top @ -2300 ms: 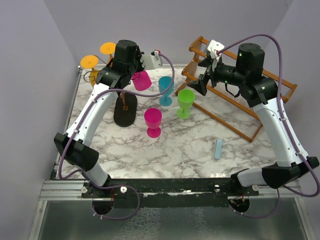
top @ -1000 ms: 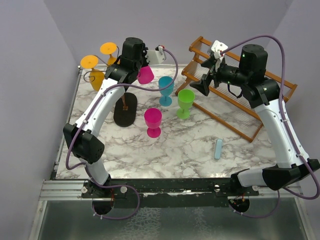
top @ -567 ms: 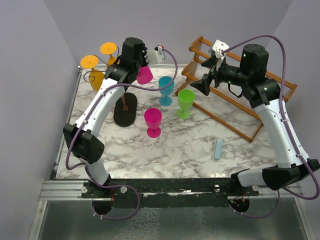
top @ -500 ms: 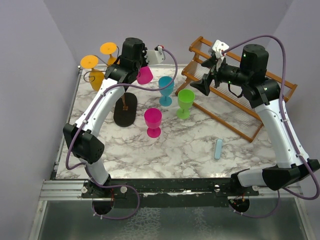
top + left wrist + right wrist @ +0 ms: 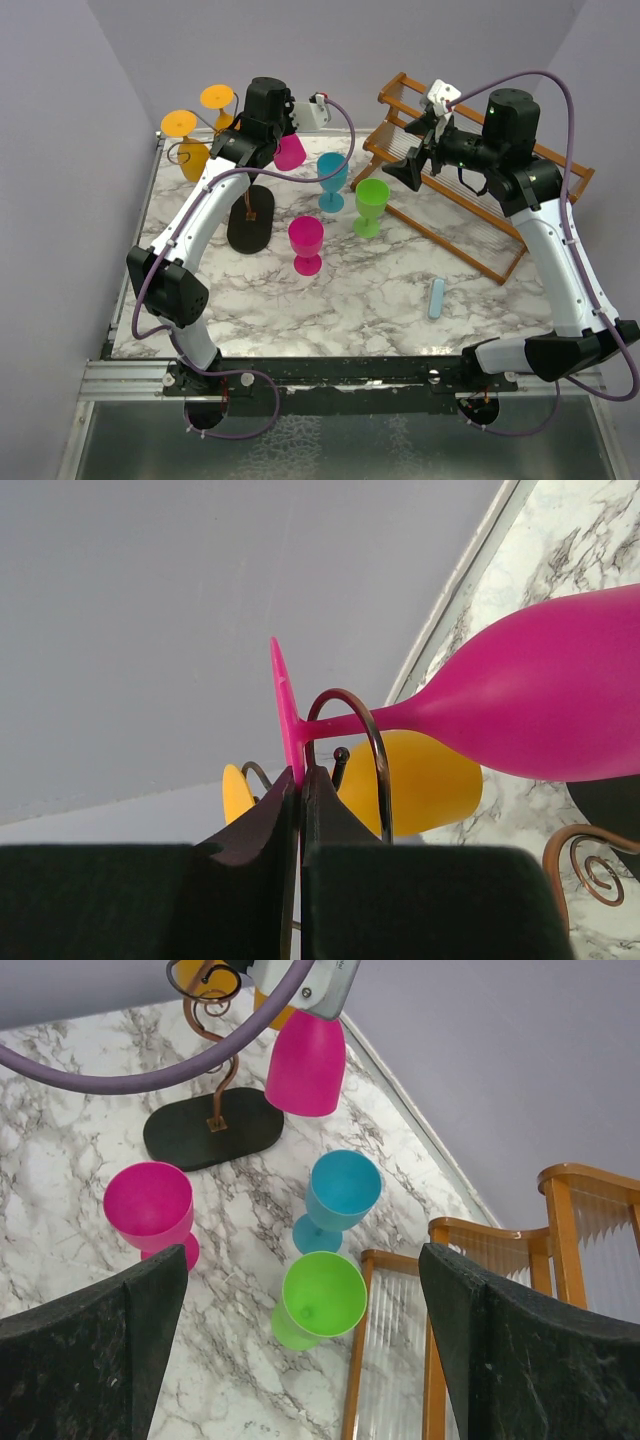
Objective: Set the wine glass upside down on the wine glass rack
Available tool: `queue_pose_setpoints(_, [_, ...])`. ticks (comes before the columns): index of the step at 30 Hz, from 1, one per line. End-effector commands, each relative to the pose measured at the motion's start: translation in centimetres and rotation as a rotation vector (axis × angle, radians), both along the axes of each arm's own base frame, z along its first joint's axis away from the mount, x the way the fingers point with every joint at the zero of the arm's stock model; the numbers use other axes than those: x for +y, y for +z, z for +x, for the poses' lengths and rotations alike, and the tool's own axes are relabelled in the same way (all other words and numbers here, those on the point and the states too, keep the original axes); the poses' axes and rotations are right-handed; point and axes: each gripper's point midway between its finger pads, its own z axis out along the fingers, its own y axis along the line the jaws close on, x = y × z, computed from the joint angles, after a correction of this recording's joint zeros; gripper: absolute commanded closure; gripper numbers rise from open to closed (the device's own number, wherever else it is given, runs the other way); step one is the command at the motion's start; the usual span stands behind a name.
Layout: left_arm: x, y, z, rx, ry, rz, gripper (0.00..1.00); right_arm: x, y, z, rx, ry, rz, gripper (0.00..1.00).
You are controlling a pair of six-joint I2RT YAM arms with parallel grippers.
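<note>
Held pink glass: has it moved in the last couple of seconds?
Yes. The held pink glass has shifted up and slightly right in the top view, farther from the rack base; nearly all of that came before the last second.

Top external: mounted high behind the arm bases, faced down and forward. Widest and farthest view, it took in the whole marble table (image 5: 400, 300).
Left wrist: sat just behind the left gripper (image 5: 300, 800) and faced outward and slightly down toward the grey wall. Very close range on the pink wine glass (image 5: 540, 700) and the wine glass rack (image 5: 375, 750).
Right wrist: sat high behind the right gripper (image 5: 300, 1260) and faced obliquely down at middle range.
Shared: glass and rack showed in all three views. The blue cup (image 5: 340, 1190) and green cup (image 5: 320, 1300) showed in top and right wrist only.
</note>
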Motion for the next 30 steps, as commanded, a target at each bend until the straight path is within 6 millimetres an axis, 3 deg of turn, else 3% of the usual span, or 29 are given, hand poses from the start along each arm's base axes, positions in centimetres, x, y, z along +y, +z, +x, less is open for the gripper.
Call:
queue_pose_setpoints(1, [0.7,0.7,-0.9,-0.002,0.009,-0.015,0.97,0.1,0.9,-0.5,-0.021,0.021,0.027,0.02])
queue_pose_setpoints(3, [1.0,2.1,-1.5,-0.03,0.009,-0.027,0.96,0.1,0.9,-0.5,-0.021,0.02,0.027,0.02])
queue_pose_setpoints(6, [1.0,2.5,-1.7,-0.036,0.008,-0.033,0.95,0.2,0.8,-0.4,-0.017,0.024,0.027,0.02])
queue_pose_setpoints(22, [1.0,1.3,-2.3,0.026,-0.006,-0.01,0.91,0.1,0.7,-0.4,-0.013,0.021,0.029,0.02])
queue_pose_setpoints(30, [1.1,2.0,-2.7,0.013,-0.009,-0.025,0.8,-0.1,0.7,-0.4,-0.015,0.018,0.031,0.02])
